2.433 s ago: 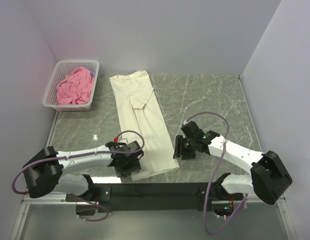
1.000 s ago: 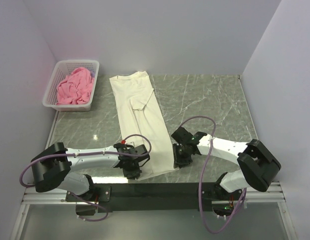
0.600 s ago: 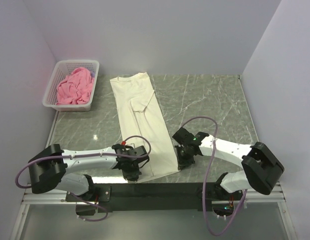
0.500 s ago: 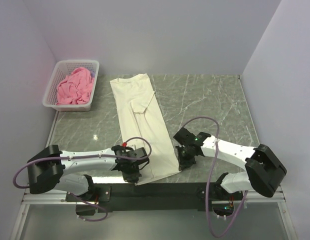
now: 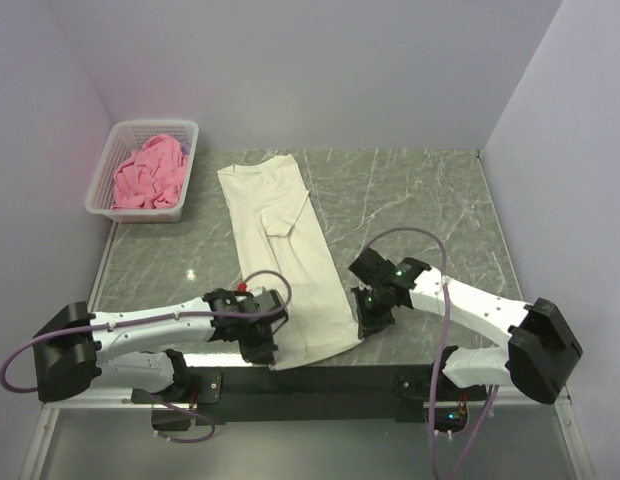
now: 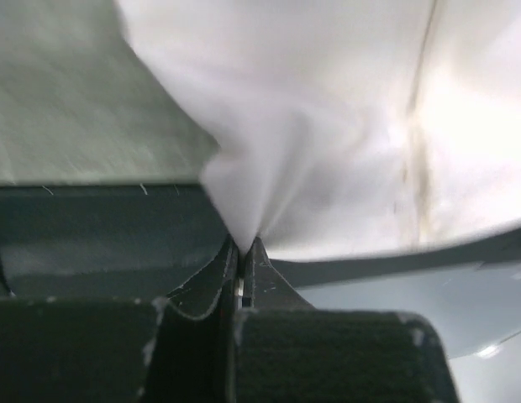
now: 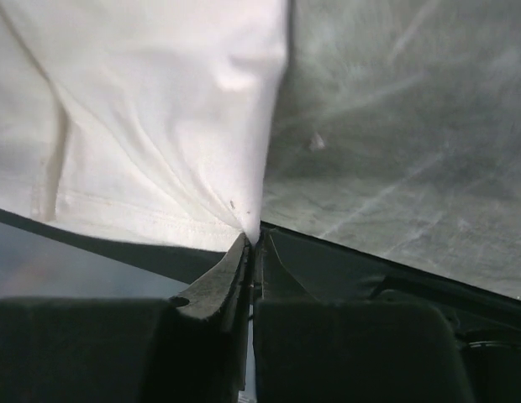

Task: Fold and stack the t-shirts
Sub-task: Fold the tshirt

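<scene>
**Surface.** Grey marbled stone-look table (image 5: 420, 200), rectangular, with a slight sheen. A black rail (image 5: 310, 381) runs along its near edge and carries both arm bases.

**Room.** Plain pale lilac-white walls (image 5: 290, 70) close the table in at the back, left and right.

**Item 1.** Cream-white cotton short-sleeved t-shirt (image 5: 285, 250), folded lengthwise into a long narrow strip. It lies flat on the table left of centre. The collar end is far, just right of the basket, and the hem end reaches the near edge.

**Item 2.** Pink cotton t-shirt (image 5: 148, 172), crumpled in a heap inside the basket.

**Item 3.** White plastic lattice basket (image 5: 102, 192), rectangular, at the far left corner of the table against the left wall.

**Item 4.** Left hand (image 5: 263, 343), at the near left corner of the cream shirt's hem. Its fingers are pressed fully together, and the wrist view shows a peak of cloth pinched between the tips.

**Item 5.** Right hand (image 5: 368, 320), at the near right corner of the same hem. Its fingers are likewise closed tight, with the stitched hem edge caught between the tips and raised a little off the table.
</scene>
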Action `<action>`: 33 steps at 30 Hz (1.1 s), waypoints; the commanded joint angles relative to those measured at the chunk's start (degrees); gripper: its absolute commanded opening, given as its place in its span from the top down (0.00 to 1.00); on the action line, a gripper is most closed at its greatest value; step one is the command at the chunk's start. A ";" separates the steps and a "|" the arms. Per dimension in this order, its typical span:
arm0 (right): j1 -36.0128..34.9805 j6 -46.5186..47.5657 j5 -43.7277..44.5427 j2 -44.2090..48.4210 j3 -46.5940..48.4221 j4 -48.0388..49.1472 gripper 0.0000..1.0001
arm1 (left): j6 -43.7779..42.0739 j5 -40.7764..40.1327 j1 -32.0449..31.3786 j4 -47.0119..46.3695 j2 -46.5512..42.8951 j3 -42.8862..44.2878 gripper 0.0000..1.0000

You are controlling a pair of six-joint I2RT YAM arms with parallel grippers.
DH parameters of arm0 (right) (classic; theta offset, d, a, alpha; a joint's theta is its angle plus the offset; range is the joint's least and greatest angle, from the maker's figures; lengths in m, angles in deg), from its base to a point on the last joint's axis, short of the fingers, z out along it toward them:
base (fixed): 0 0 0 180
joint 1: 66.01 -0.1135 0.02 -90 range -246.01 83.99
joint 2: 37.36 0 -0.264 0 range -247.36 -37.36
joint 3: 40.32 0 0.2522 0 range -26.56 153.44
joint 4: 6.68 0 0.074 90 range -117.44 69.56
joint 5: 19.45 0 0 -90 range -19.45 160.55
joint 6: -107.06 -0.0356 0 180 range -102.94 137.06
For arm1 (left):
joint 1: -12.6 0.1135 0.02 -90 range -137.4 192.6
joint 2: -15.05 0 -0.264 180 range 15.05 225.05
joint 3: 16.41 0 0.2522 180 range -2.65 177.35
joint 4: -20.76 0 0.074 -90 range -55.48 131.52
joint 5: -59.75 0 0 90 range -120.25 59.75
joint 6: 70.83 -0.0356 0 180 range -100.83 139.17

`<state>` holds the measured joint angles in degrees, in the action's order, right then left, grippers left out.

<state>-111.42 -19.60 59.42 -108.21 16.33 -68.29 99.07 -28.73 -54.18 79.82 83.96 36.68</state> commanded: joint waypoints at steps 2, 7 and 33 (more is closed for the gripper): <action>2.07 3.88 3.23 -4.90 9.21 -0.40 1.00 | -2.90 -5.03 10.33 1.47 -5.26 0.92 0.99; 5.85 8.27 4.63 -13.60 21.34 -0.84 1.00 | -11.59 -8.54 24.04 -0.47 -5.72 4.34 0.99; 14.82 17.24 6.21 -39.45 50.09 6.90 1.00 | -29.53 -21.73 42.61 -22.00 11.42 11.73 0.99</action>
<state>-98.02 -4.04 62.54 -147.18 63.15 -62.70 72.34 -47.71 -12.76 61.63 93.97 49.08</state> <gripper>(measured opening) 0.022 0.031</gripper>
